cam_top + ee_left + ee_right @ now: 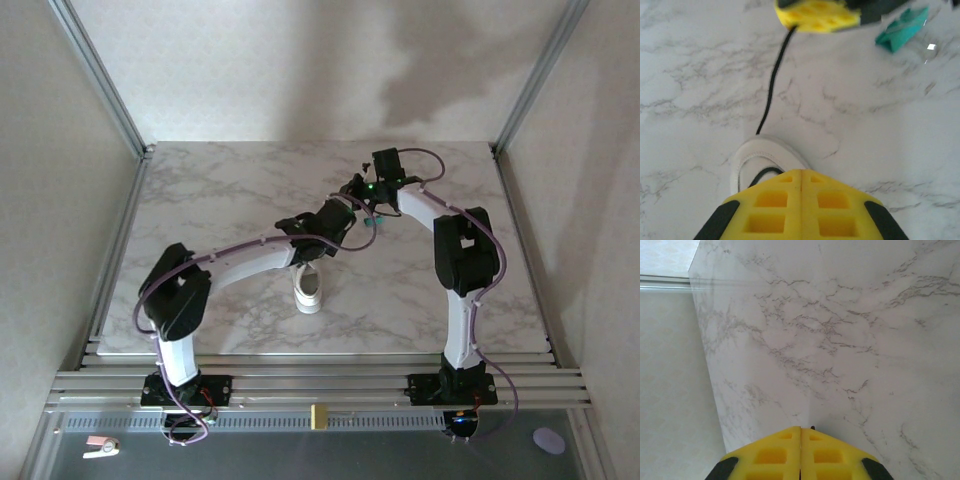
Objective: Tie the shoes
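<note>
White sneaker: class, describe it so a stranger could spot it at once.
Start at the marble table. Near its middle, partly under the left arm, lies the white sneaker. Unlike the small teal object beyond it, it trails a thin black lace.

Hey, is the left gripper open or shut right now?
The left gripper is shut: its yellow fingers meet along one seam, no gap, above the white sneaker.

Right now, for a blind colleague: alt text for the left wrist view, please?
A black lace runs from a white sneaker up to the right end effector at the top edge. The shut left end effector sits low over the sneaker; a teal object lies farther off on the marble table.
</note>
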